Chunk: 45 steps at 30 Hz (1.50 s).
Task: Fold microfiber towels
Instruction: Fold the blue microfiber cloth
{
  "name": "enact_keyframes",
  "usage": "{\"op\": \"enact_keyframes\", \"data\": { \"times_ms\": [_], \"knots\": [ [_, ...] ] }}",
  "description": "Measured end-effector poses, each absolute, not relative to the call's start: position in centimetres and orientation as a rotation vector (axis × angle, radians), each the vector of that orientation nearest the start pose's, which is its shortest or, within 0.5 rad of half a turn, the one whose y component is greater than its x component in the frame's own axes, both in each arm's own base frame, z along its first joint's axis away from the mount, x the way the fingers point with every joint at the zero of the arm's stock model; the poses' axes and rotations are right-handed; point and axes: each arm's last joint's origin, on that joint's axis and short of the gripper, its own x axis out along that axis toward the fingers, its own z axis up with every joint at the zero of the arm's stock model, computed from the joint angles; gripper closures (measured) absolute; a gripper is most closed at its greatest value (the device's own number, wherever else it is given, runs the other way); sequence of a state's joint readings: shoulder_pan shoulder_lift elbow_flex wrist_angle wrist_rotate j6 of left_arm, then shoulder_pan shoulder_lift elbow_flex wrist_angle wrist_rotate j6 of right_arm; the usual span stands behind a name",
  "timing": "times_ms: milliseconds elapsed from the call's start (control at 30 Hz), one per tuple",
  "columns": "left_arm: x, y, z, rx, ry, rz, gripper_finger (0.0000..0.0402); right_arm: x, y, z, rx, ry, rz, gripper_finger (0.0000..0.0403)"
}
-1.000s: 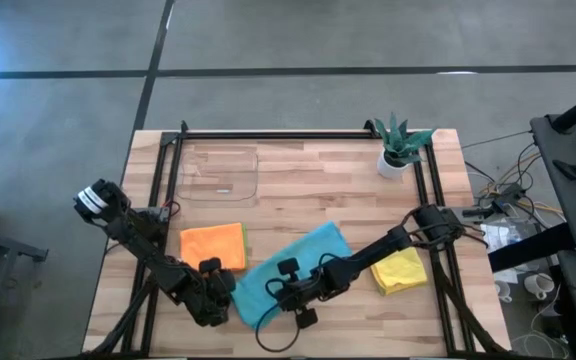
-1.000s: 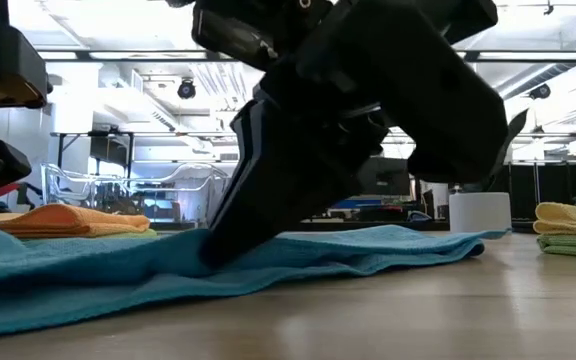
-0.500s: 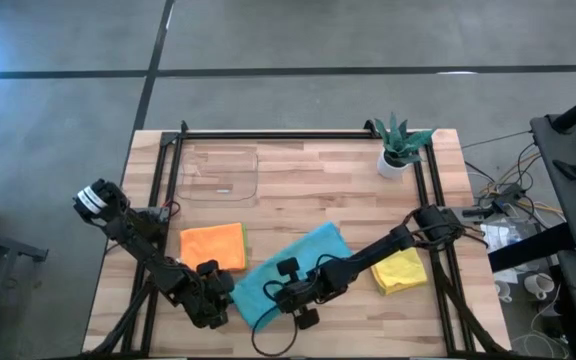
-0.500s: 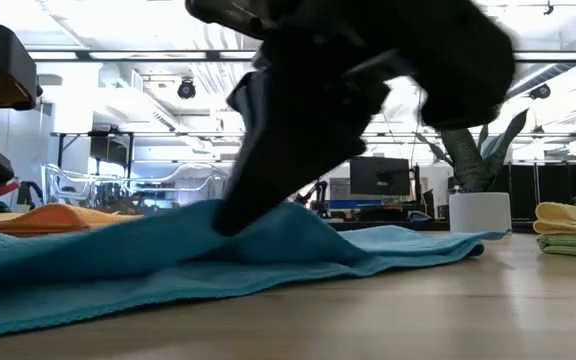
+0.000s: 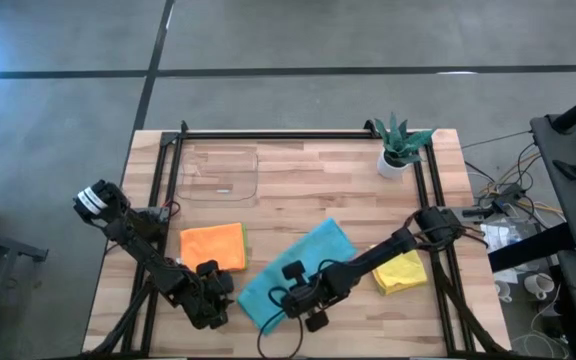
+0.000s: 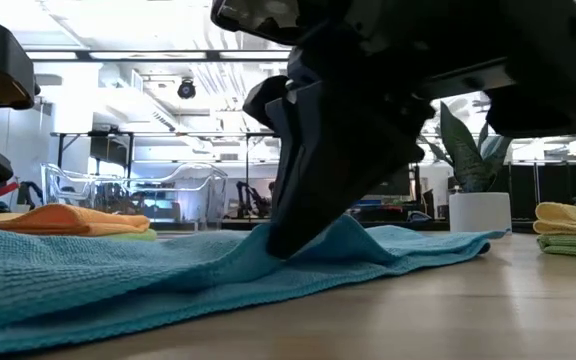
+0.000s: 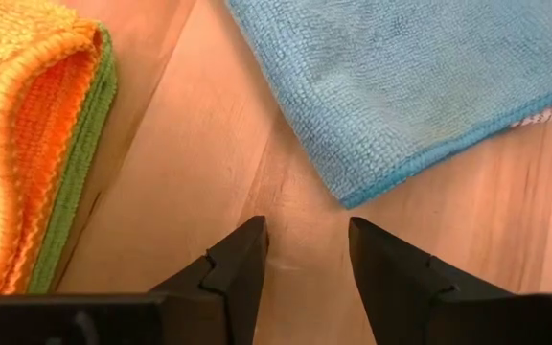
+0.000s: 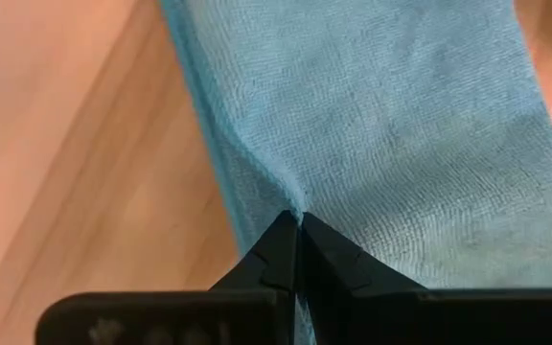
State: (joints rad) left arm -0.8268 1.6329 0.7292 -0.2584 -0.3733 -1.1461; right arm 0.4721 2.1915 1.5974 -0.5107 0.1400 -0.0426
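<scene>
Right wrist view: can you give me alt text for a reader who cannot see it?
The right hand, fingers shut, pinches the edge of a flat blue towel, raising a small ridge in the cloth. The towel lies on a wooden table, which shows bare beside it.

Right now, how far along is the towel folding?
Done: a folded orange microfiber towel stacked on a lime green one, a folded yellow towel on another green one. In hand: the right gripper is shut on the teal blue towel's edge. The left gripper, open, waits beside its corner. Left: folding teal.
</scene>
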Motion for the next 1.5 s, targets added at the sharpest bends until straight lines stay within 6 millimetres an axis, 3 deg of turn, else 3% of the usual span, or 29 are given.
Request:
{"op": "enact_keyframes", "data": {
  "times_ms": [300,567,800,1000,1167,1433,1500],
  "knots": [
    [19.6,-20.3,13.3,-0.376,0.926,0.192,0.0261,40.6,20.2,14.5,-0.364,1.053,0.315,0.0394],
    [20.1,-20.5,12.0,-0.318,0.874,0.218,0.0261,40.3,20.7,14.7,-0.366,1.055,0.335,0.0389],
    [20.2,-20.6,11.3,-0.305,0.889,0.229,0.0262,39.3,21.1,16.0,-0.311,1.091,0.339,0.0330],
    [20.1,-20.5,11.6,-0.309,0.898,0.216,0.0262,40.6,22.0,18.0,-0.267,0.854,0.338,0.0287],
    [20.1,-20.5,11.7,-0.268,0.907,0.196,0.0262,42.9,23.3,16.2,-0.229,0.653,0.370,0.0280],
    [20.0,-20.4,11.8,-0.239,0.914,0.184,0.0262,46.0,25.1,10.5,-0.160,0.689,0.335,0.0291],
    [20.0,-20.4,11.7,-0.237,0.916,0.185,0.0262,46.4,25.8,10.4,-0.145,0.728,0.328,0.0294]
  ]
}}
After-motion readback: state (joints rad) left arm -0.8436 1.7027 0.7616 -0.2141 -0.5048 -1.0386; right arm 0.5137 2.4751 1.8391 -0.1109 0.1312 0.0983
